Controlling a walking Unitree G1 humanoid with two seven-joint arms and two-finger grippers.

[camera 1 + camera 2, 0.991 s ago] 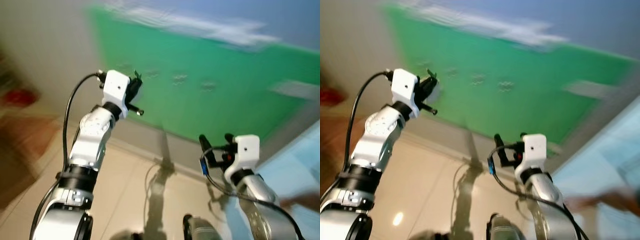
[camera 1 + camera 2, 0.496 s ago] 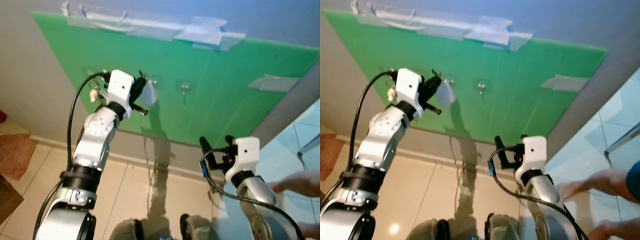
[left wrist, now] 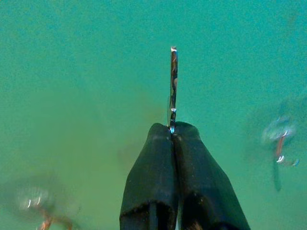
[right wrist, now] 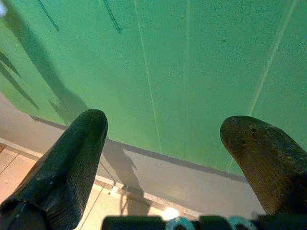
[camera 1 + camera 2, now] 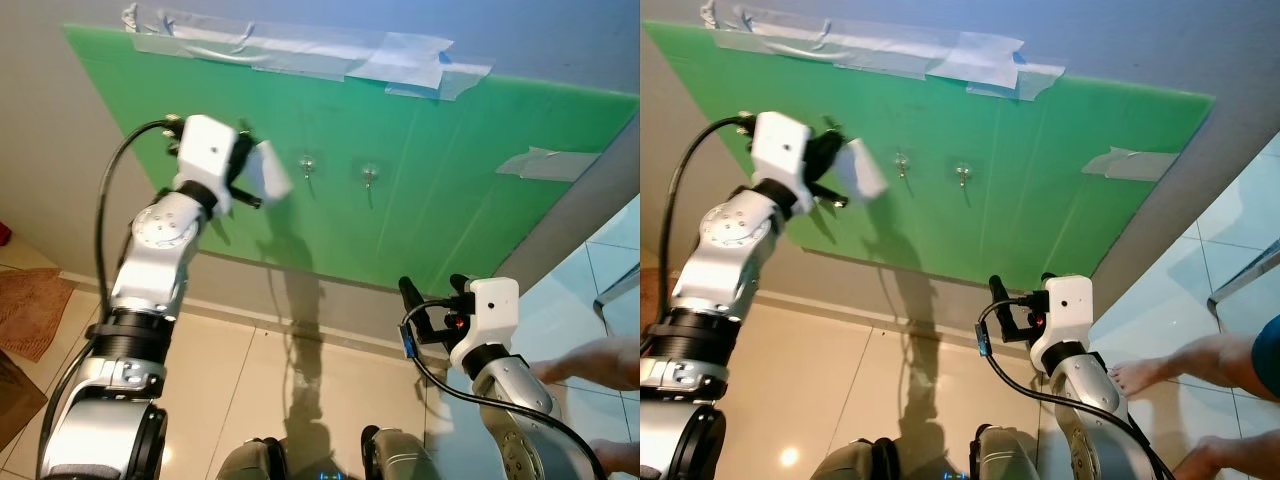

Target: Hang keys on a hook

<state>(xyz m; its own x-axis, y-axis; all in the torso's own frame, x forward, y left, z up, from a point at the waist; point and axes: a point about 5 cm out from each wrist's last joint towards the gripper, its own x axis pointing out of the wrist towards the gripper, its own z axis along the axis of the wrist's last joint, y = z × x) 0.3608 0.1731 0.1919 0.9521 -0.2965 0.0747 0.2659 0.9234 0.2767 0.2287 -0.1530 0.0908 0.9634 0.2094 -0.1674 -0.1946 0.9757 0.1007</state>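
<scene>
My left gripper (image 5: 248, 165) is raised against the green board (image 5: 450, 190), left of two small metal hooks (image 5: 307, 165) (image 5: 369, 177). It is shut on the keys: a blurred pale tag (image 5: 270, 172) sticks out of it toward the nearer hook. In the left wrist view the shut fingers (image 3: 158, 163) pinch a thin metal piece (image 3: 173, 86) seen edge-on, with a blurred hook (image 3: 279, 143) to one side. My right gripper (image 5: 432, 298) hangs low near the board's bottom edge, open, with nothing between its fingers (image 4: 72, 163).
The board is taped to a grey wall with clear tape (image 5: 300, 50). A person's bare foot (image 5: 590, 362) rests on the tiles at the right. A brown mat (image 5: 30, 312) lies on the floor at the left.
The blur from one second ago has cleared. Since half a second ago my left gripper has shifted left along the board, away from the two hooks, still holding the keys. The right arm has stayed put.
</scene>
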